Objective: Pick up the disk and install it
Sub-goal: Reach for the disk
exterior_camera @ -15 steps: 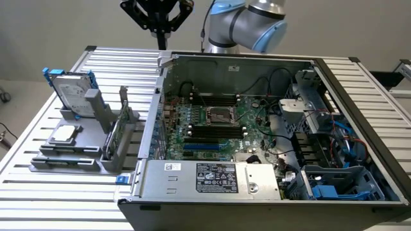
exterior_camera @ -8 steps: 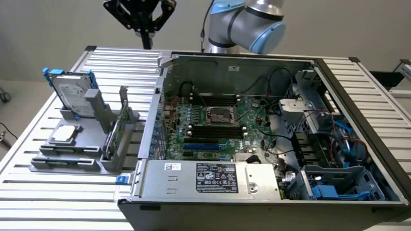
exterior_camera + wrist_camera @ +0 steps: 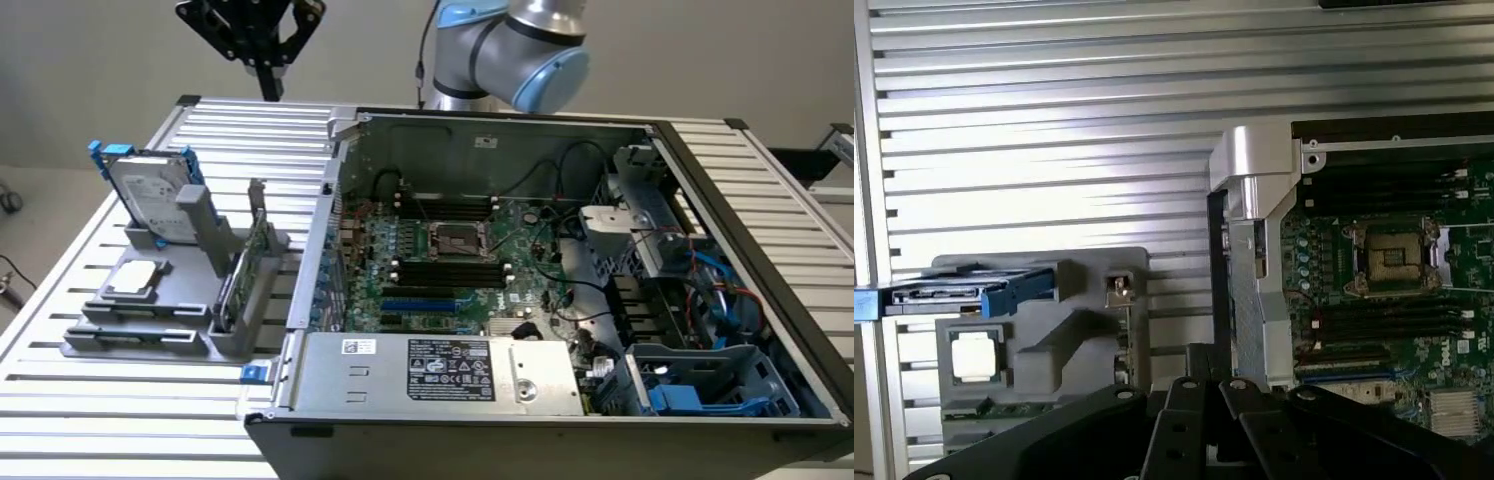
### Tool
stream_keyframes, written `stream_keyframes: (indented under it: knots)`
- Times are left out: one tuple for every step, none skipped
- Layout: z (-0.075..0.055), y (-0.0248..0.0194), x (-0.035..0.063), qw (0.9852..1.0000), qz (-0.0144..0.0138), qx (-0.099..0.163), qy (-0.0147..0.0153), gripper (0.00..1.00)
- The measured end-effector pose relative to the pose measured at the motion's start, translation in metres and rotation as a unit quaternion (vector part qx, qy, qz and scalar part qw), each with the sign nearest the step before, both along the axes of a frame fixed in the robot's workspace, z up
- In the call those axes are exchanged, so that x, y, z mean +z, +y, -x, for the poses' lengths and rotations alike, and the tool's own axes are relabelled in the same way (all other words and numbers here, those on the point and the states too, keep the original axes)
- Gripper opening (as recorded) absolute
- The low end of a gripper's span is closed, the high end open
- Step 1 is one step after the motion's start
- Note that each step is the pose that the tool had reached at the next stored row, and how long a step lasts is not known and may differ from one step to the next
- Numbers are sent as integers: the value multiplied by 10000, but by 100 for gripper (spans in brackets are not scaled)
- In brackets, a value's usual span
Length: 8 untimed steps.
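Note:
The disk (image 3: 151, 192), a silver drive with a white label and blue rails, stands tilted on edge in the grey holder (image 3: 160, 325) at the exterior view's left. In the wrist view the disk (image 3: 964, 292) appears edge-on from above. My black gripper (image 3: 271, 85) hangs high above the table's far side, behind the holder and well clear of the disk. Its fingers (image 3: 1199, 385) are shut together with nothing between them.
An open computer case (image 3: 561, 280) with its motherboard (image 3: 447, 265) exposed fills the middle and right of the slatted metal table (image 3: 80, 400). The holder also carries a small square chip (image 3: 138, 279) and a green circuit card (image 3: 238, 275). Blue drive bays (image 3: 701, 385) sit at the case's near right corner.

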State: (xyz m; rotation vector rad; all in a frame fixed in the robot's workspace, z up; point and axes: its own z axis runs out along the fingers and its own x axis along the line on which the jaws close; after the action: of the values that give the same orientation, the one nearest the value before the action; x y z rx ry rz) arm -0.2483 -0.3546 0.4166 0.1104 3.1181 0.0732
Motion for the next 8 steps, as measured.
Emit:
stream_keyframes:
  knots:
    - [45, 9, -5, 10000, 0, 0, 1, 11]
    - [90, 17, -9, 10000, 0, 0, 2, 11]
    - [139, 26, -14, 10000, 0, 0, 3, 11]
    - [184, 34, -19, 10000, 0, 0, 6, 11]
    - [228, 41, -23, 10000, 0, 0, 7, 11]
    - [273, 50, -28, 10000, 0, 0, 10, 11]
    - [317, 57, -32, 10000, 0, 0, 12, 11]
    - [365, 65, -37, 10000, 0, 0, 15, 11]
